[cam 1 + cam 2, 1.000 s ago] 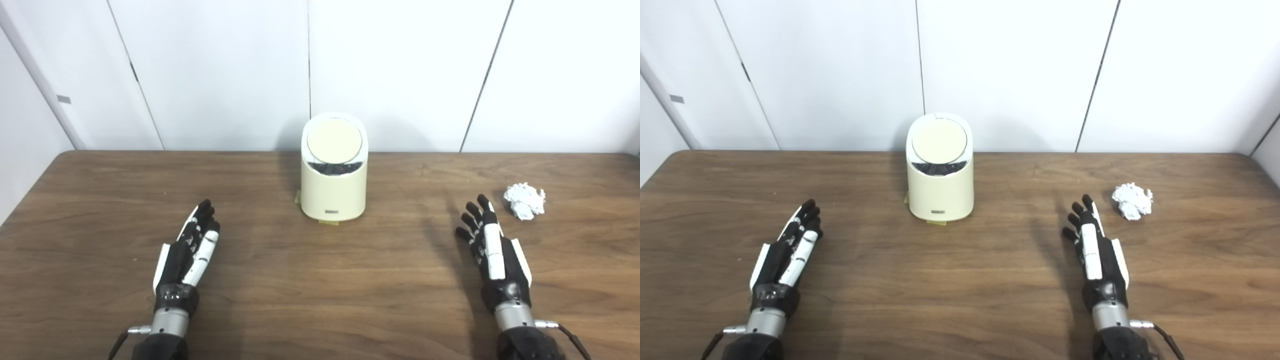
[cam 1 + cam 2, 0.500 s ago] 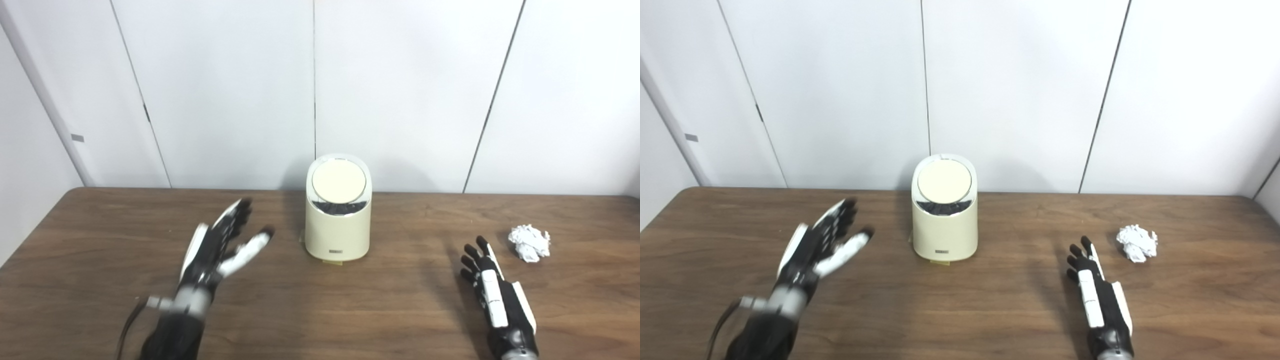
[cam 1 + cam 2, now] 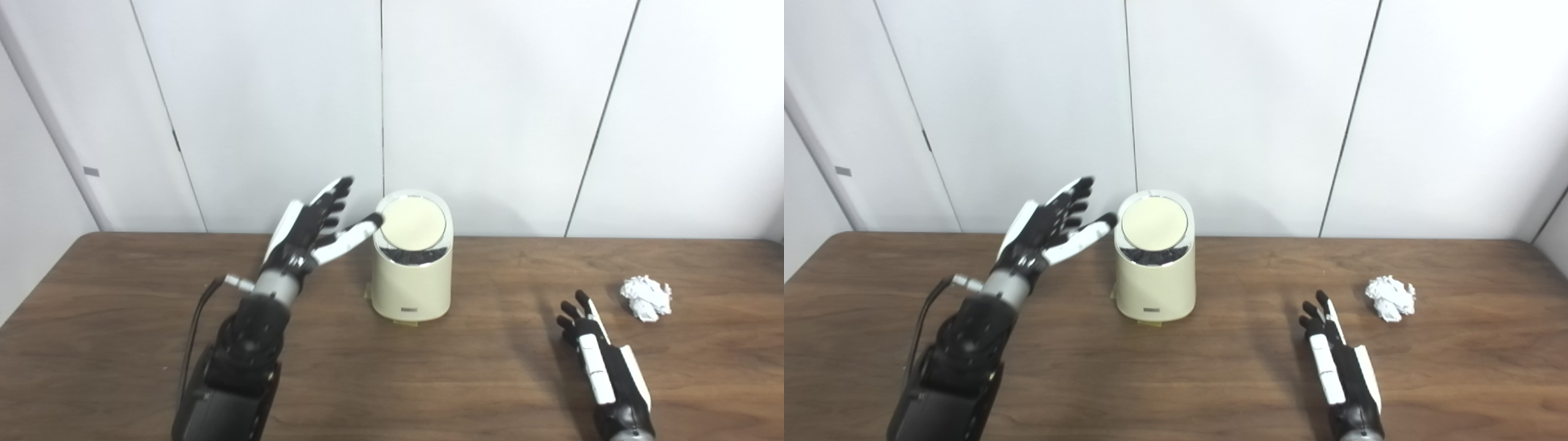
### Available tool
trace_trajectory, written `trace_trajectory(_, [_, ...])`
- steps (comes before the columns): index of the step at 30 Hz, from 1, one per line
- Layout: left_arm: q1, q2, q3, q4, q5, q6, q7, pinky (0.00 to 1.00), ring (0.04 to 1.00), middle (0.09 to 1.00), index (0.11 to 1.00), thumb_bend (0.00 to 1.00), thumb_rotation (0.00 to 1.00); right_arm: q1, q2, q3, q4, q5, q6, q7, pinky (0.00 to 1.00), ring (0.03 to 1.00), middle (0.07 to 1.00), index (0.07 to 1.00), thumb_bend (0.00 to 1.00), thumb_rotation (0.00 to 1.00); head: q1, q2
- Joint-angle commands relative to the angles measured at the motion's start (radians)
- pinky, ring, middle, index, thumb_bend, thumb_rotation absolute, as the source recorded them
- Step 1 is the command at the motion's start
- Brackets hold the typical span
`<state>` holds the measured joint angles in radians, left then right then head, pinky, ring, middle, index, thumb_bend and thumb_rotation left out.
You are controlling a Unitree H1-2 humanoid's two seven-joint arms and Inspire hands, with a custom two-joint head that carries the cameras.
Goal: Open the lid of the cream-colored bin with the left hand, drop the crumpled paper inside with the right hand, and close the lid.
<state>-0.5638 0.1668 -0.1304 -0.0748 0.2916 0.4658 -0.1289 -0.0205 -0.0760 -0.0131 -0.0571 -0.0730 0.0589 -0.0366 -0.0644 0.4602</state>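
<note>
1. Left hand (image 3: pixel 312 229): raised beside the bin (image 3: pixel 411 278), fingers spread, holding nothing; whether its thumb tip touches the lid (image 3: pixel 413 223) cannot be told.
2. Bin: upright at mid-surface (image 3: pixel 392 380), lid down; a dark gap below the lid hides the interior.
3. Right hand (image 3: pixel 597 355): flat and empty, fingers apart; its wrist is cut off by the bottom edge.
4. Paper (image 3: pixel 646 296): crumpled, lying near the right hand, apart from it.
</note>
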Motion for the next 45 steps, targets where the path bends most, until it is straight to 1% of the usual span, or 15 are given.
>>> trace_trajectory(1, [-0.091,0.002,-0.006,0.021,0.032,0.004,-0.006,0.84,0.917,0.944,0.977,0.78,0.47,0.019,0.003,0.003,0.016,0.002,0.02,0.008,0.93,0.91,0.939,0.986,0.5,1.0,0.0,0.002])
trace_trajectory(6, [-0.167,0.009,-0.04,0.101,0.057,-0.018,-0.011,0.78,0.911,0.953,0.986,0.82,0.42,0.016,0.003,0.006,0.026,-0.007,0.005,0.004,0.92,0.907,0.937,0.987,0.51,1.0,-0.001,0.006])
trace_trajectory(8, [-0.186,0.009,-0.052,0.126,0.065,-0.021,-0.01,0.78,0.919,0.96,0.991,0.81,0.4,0.016,0.009,0.0,0.024,0.018,0.01,0.013,0.94,0.915,0.941,0.989,0.51,1.0,-0.003,0.008])
trace_trajectory(10, [-0.209,0.009,-0.063,0.161,0.071,-0.03,-0.009,0.79,0.929,0.97,0.998,0.81,0.38,0.017,0.009,0.003,0.021,0.013,0.012,0.012,0.95,0.923,0.946,0.993,0.51,1.0,-0.005,0.009])
trace_trajectory(12, [-0.235,0.01,-0.07,0.206,0.072,-0.047,-0.011,0.8,0.944,0.976,1.0,0.82,0.38,0.018,0.006,0.01,0.019,-0.007,0.012,0.007,0.93,0.912,0.939,0.99,0.51,1.0,-0.006,0.01])
trace_trajectory(15, [-0.268,0.011,-0.075,0.254,0.07,-0.043,-0.023,0.83,0.974,0.995,1.0,0.85,0.36,0.019,0.012,0.007,0.017,0.006,0.011,0.011,0.94,0.914,0.942,0.992,0.52,1.0,-0.008,0.015])
trace_trajectory(16, [-0.282,0.015,-0.083,0.274,0.075,-0.044,-0.03,0.84,0.983,0.998,1.0,0.86,0.34,0.019,0.013,0.008,0.017,0.006,0.01,0.011,0.95,0.922,0.946,0.994,0.52,1.0,-0.008,0.016])
trace_trajectory(21, [-0.327,0.036,-0.122,0.335,0.101,-0.053,-0.047,0.88,1.0,1.0,1.0,0.9,0.26,0.021,0.014,0.014,0.013,-0.007,0.011,0.007,0.94,0.919,0.942,0.995,0.54,1.0,-0.014,0.022])
trace_trajectory(24, [-0.34,0.045,-0.138,0.348,0.111,-0.049,-0.048,0.87,1.0,1.0,0.985,0.91,0.22,0.022,0.018,0.013,0.008,-0.002,0.017,0.008,0.95,0.921,0.942,0.996,0.53,1.0,-0.018,0.025])
trace_trajectory(28, [-0.343,0.052,-0.152,0.364,0.126,-0.077,-0.041,0.85,1.0,1.0,0.968,0.91,0.19,0.021,0.021,0.012,0.001,-0.002,0.019,0.007,0.95,0.924,0.944,0.998,0.52,1.0,-0.02,0.032])
trace_trajectory(30, [-0.345,0.054,-0.157,0.373,0.132,-0.084,-0.041,0.84,1.0,1.0,0.964,0.91,0.17,0.02,0.025,0.008,-0.002,0.004,0.025,0.006,0.96,0.923,0.942,0.998,0.53,1.0,-0.021,0.034])
trace_trajectory(33, [-0.347,0.058,-0.163,0.377,0.142,-0.09,-0.043,0.86,1.0,1.0,0.962,0.92,0.14,0.017,0.032,0.004,-0.003,0.011,0.029,0.005,0.96,0.923,0.939,0.997,0.54,1.0,-0.029,0.033])
trace_trajectory(39, [-0.353,0.076,-0.192,0.37,0.191,-0.071,-0.062,0.84,1.0,1.0,0.946,0.94,0.15,0.012,0.037,0.007,0.005,0.0,0.024,0.003,0.95,0.927,0.941,0.997,0.51,1.0,-0.038,0.03])
trace_trajectory(41, [-0.355,0.084,-0.208,0.369,0.214,-0.067,-0.072,0.87,1.0,1.0,0.944,0.93,0.16,0.01,0.035,0.012,0.011,-0.014,0.016,-0.002,0.94,0.917,0.933,0.997,0.52,1.0,-0.039,0.031])
trace_trajectory(45, [-0.352,0.09,-0.226,0.366,0.242,-0.063,-0.084,0.91,1.0,1.0,0.945,0.92,0.14,0.009,0.038,0.015,0.005,-0.025,0.025,-0.008,0.93,0.911,0.927,0.994,0.52,1.0,-0.042,0.032])
